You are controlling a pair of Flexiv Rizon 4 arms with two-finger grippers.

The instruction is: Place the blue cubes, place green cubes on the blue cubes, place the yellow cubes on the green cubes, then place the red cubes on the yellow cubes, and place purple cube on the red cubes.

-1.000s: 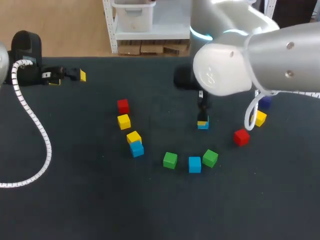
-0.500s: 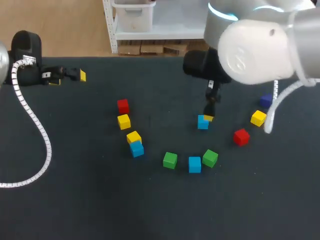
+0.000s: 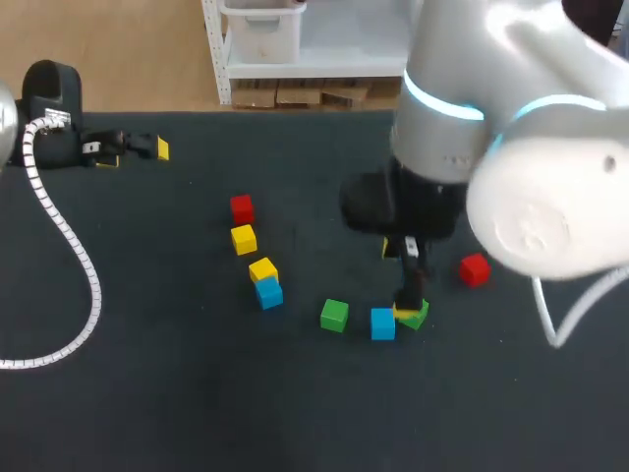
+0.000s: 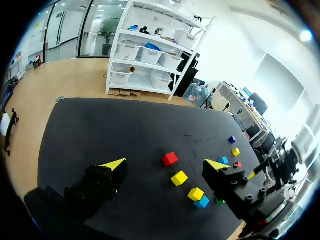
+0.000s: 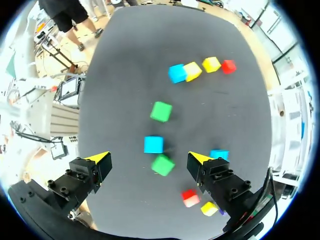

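Two green cubes lie on the counter (image 3: 177, 393): the far green cube (image 5: 161, 111) lies off ahead, and the near green cube (image 5: 163, 164) sits straight below the right tool (image 5: 148, 159). It lies below that tool's widely spread, empty fingers and touches neither, with a blue cube (image 5: 153, 144) just beside it on the side ahead. The coming move looks like a reach for that blue cube, and the right arm is plainly nearer, since the left tool (image 3: 136, 152), also wide and empty, rests well apart at the counter's far left.
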